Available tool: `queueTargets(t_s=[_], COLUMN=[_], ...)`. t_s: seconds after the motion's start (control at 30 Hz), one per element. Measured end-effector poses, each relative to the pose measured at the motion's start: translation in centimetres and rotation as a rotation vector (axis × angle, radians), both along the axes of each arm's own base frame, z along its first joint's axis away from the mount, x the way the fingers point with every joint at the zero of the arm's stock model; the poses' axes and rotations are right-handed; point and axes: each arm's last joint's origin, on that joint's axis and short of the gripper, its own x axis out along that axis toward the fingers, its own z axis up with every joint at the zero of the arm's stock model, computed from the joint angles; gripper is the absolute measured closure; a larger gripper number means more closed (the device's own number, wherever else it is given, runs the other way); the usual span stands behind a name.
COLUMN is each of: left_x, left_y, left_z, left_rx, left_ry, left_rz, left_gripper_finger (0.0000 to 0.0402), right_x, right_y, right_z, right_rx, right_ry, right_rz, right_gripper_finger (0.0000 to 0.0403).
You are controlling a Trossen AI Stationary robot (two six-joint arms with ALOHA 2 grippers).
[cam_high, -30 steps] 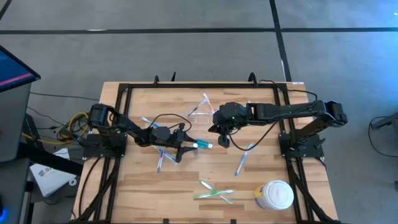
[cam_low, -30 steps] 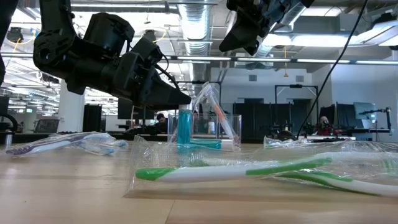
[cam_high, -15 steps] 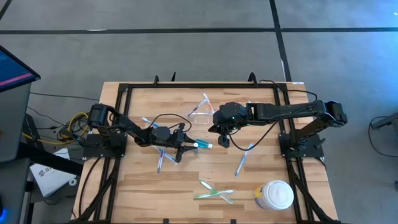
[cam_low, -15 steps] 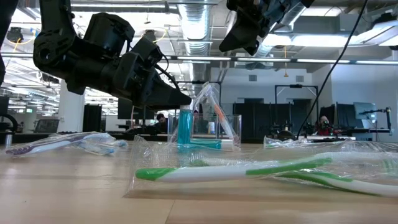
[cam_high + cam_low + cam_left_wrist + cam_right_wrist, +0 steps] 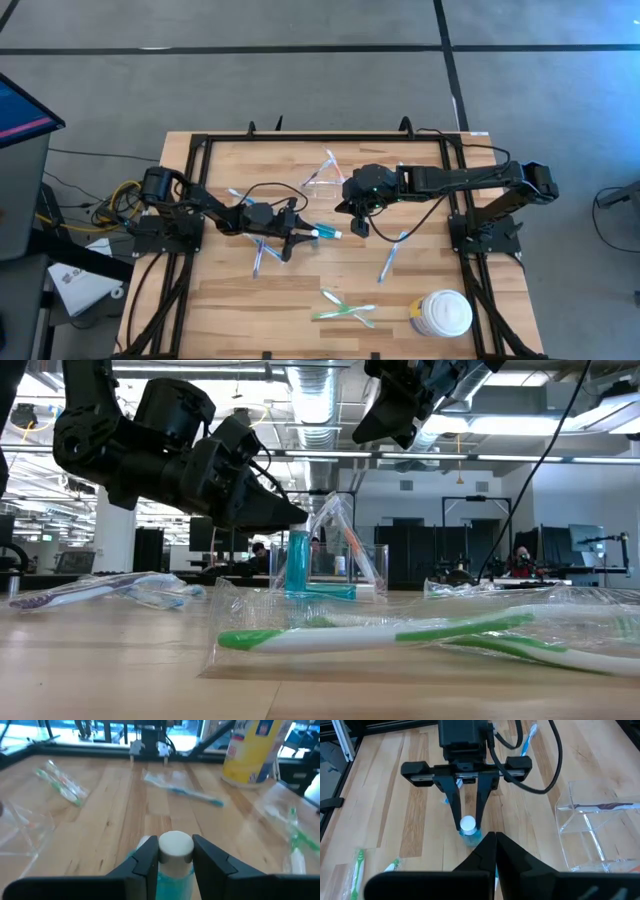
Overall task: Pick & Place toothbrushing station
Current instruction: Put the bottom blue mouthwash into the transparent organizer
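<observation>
On the left of the light wooden table (image 5: 230, 290), the left gripper (image 5: 308, 235) is held low near the middle of the board, its two dark fingers (image 5: 146, 861) pinching the small teal tube with a white round cap (image 5: 175, 846). In the left wrist view the cap is seen squeezed between the two fingers, touching both. In the high view the tube (image 5: 328, 234) is held above the table, sticking out from the fingertips toward the right. In the right wrist view the same tube (image 5: 469, 826) is seen end-on, with the white cap between the left gripper's two fingertips.

Just beside the left gripper, toward the near edge, a thin whitish-blue toothbrush in a clear wrapper (image 5: 258, 258) lies on the wood. Toward the far edge, the small clear see-through plastic holder (image 5: 322, 181) stands with thin toothbrushes leaning in it; how many are inside cannot be made out.

To the right of the tube, the right gripper (image 5: 359, 226) hangs above the table, well clear of the surface, its fingers pressed together on nothing. A thin translucent blue toothbrush (image 5: 391, 258) lies on the table beyond it. Two crossed green toothbrushes in clear wrapping (image 5: 345, 309) lie near the front edge, and a large white round lidded jar (image 5: 441, 313) stands at the front right corner.

In the low view the tube's lower part is hidden behind crinkled wrapping.
</observation>
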Motion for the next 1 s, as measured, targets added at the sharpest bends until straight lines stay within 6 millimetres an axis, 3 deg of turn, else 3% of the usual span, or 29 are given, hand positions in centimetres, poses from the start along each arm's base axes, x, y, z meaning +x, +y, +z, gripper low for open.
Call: queueTargets(t_s=[0.67,1.0], left_x=[-0.5,1.9], left_y=[0.9,3.2], left_z=[3.7,5.4], left_rx=[0.02,0.036], left_ry=[-0.115,-0.077], left_rz=[0.182,0.259], left_gripper_finger=[0.0314,0.0314], right_x=[0.0,0.0], right_y=[0.0,0.0], right_z=[0.0,0.0], right_rx=[-0.003,-0.003], right_ry=[-0.005,-0.005], right_rz=[0.002,0.002], right_gripper_finger=[0.0403,0.0403])
